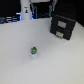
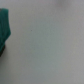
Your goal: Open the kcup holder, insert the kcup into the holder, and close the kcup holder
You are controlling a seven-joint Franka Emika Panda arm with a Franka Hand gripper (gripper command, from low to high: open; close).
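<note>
Step 1 pending: holder (image 1: 63, 24) looks shut, kcup (image 1: 34, 50) well apart; gripper state unclear; open holder next.

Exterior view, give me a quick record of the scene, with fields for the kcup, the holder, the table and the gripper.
kcup: kcup with green top, standing alone on the table, apart from the holder
kcup holder: black kcup holder toward the exterior view's right, drawers look closed
table: pale table
gripper: partly visible at the top edge of the exterior view
wrist view: mostly blurred pale surface, with an unidentifiable teal shape at one edge
task progress: holder not yet opened, kcup not inserted
</note>
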